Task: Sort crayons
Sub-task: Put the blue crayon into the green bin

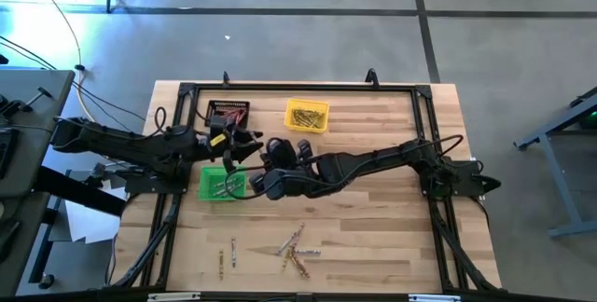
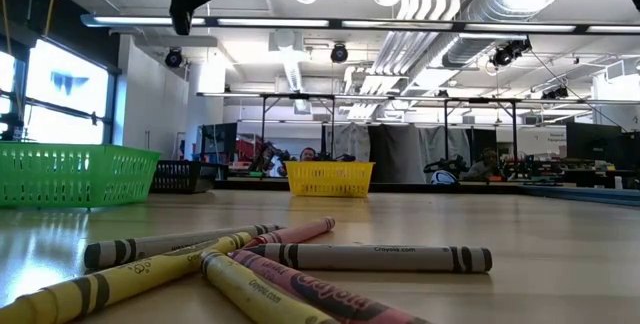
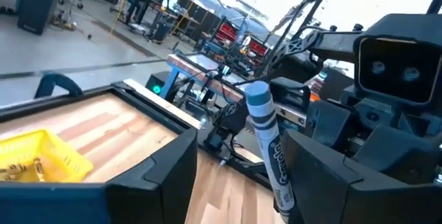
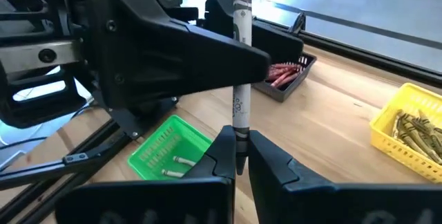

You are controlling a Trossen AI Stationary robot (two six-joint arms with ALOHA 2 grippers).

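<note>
A grey crayon (image 4: 241, 23) stands roughly upright above the table, with my right gripper (image 4: 239, 156) shut on its lower end. My left gripper (image 3: 238, 156) is open and reaches in from the table's left. Its fingers stand on either side of the crayon's upper part (image 3: 266, 137), and one finger (image 4: 179, 58) hides the crayon's middle. Whether it touches the crayon, I cannot tell. Several loose crayons (image 1: 294, 244) lie flat near the table's front edge. My right gripper pinches the crayon's lower end (image 4: 239, 141) between its two fingertips. The fingers come from the table's right, slanting a little downward. The crayon sticks up from the fingertips, roughly upright and lifted clear of the table.
The black bin (image 1: 229, 114) holds red crayons and the yellow bin (image 1: 307, 116) holds yellow-gold ones; both stand at the far side. The green bin (image 1: 222, 183) holds a few crayons. Two single crayons (image 1: 226, 255) lie at the front left. A black frame (image 1: 298, 86) rims the table.
</note>
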